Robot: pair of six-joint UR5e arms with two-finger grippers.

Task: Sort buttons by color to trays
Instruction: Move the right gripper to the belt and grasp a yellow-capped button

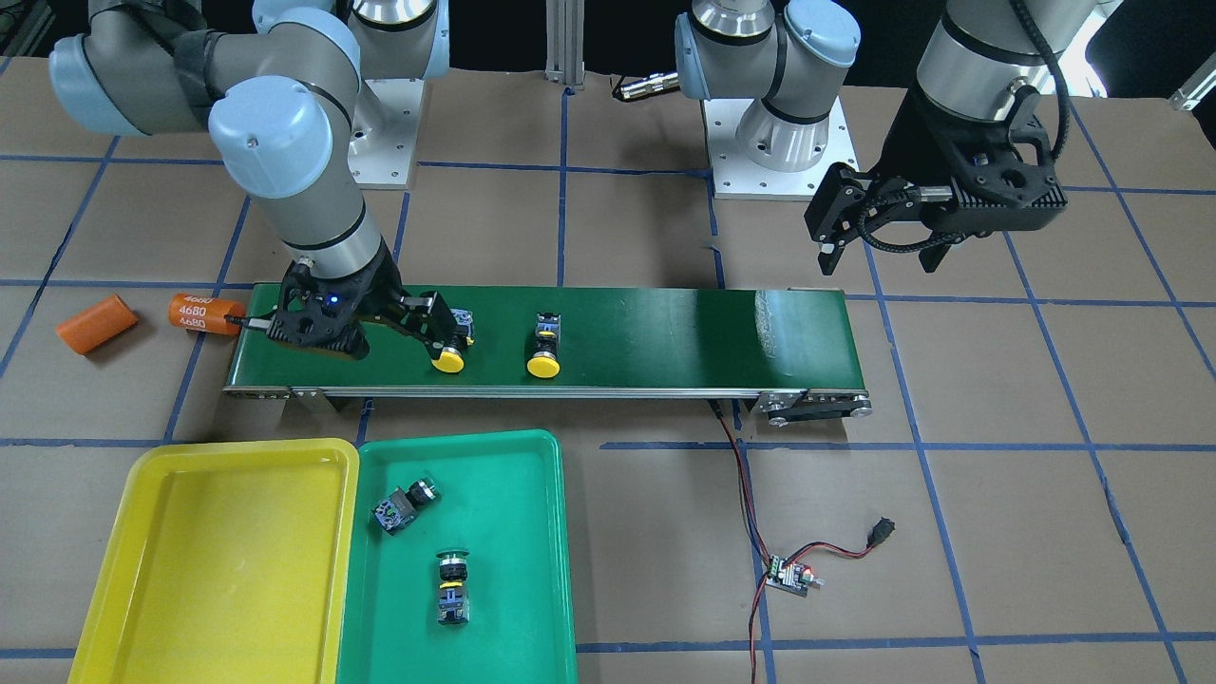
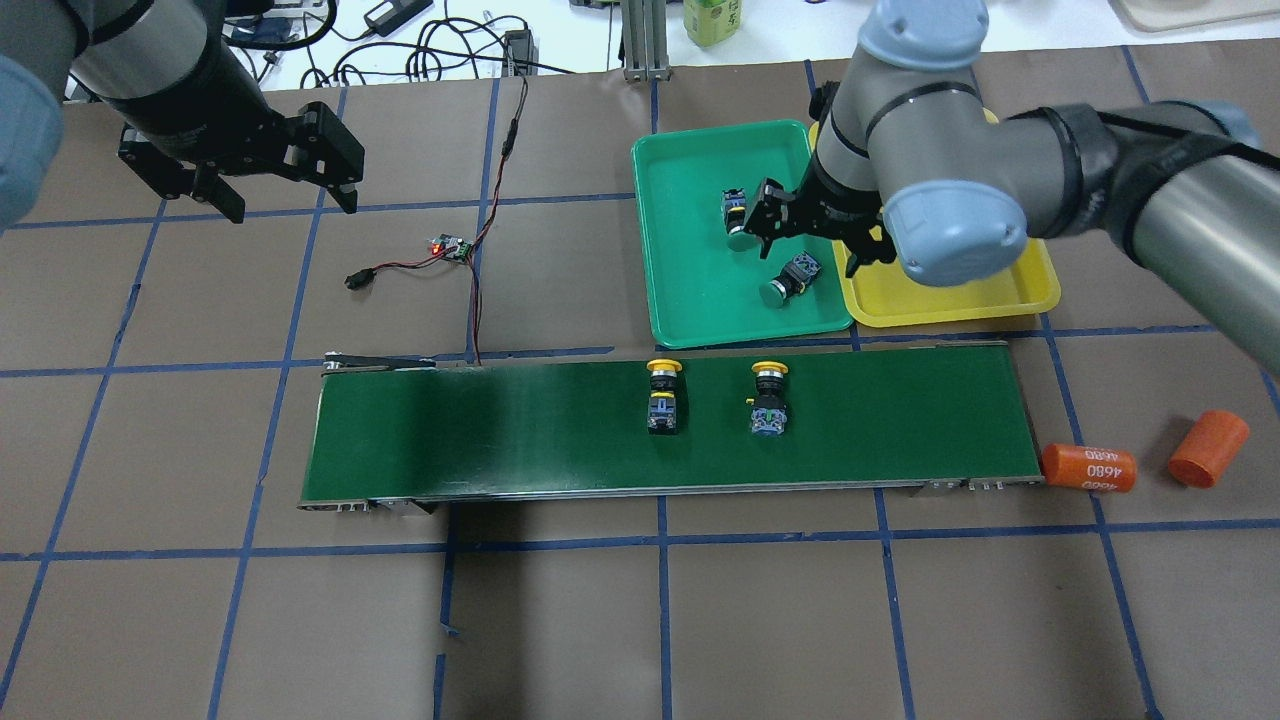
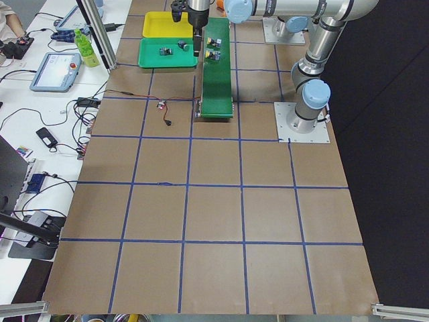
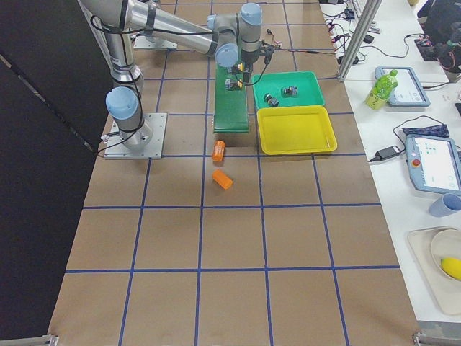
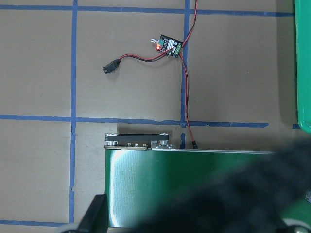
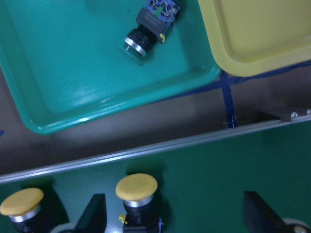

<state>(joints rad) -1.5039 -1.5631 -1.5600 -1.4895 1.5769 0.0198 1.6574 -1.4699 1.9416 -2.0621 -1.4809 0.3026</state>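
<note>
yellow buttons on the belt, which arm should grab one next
Right: the right gripper hangs open over a yellow button on the belt; the left gripper is off near the belt's other end.

Seen from behind the robot, a conveyor belt (image 2: 500, 430) crosses the table, with the left belt button (image 2: 663, 400) and the right belt button (image 2: 768, 400) side by side on it, right of its centre. Beyond the belt sit two trays edge to edge. The left tray (image 2: 690, 200) holds a far button (image 2: 735, 215) and a near button (image 2: 792, 280), and the right tray (image 2: 960, 300) adjoins it. The inner cylinder (image 2: 1088, 467) lies just beside the belt's right end, with the outer cylinder (image 2: 1208, 448) farther right. A circuit board (image 2: 450, 247) lies beyond the belt's left part.
</note>
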